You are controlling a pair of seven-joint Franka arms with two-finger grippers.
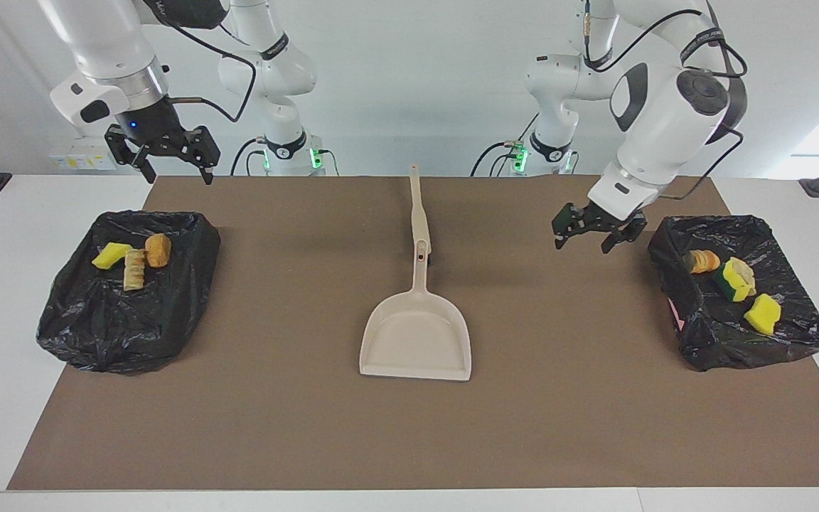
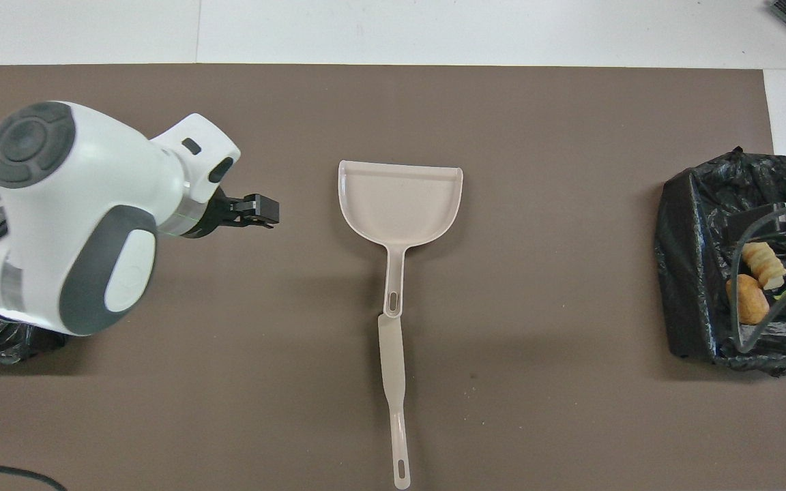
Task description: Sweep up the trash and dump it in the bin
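- Facing view: beige plastic dustpan (image 1: pixel 416 341) lies flat mid-desk on the brown mat (image 1: pixel 296 427), pan empty, its handle pointing toward the robots and meeting the beige brush handle (image 1: pixel 418 213), which lies in line with it, nearer to the robots.
- Trash — small sponge and foam chunks (image 1: pixel 132 259), yellow, orange, pale — sits in the black-bag-lined bin (image 1: pixel 125 320) at the right arm's end; more chunks (image 1: pixel 736 281) rest in the second black-lined bin (image 1: pixel 736 341) at the left arm's end. I count three in the first, four in the second; none loose on the mat.
- Left gripper (image 1: pixel 598 229) hangs over the mat beside the left-end bin, jaws apart, holding nothing.
- Right gripper (image 1: pixel 164 153) waits over the desk's edge above its bin, jaws apart, empty.
- Step, as I judge it: sweeping and dumping look done — tools laid down, arms clear.
- Next move likely calls only for parking the left arm; if an eighth chunk remains unseen, the brush would need regrasping.
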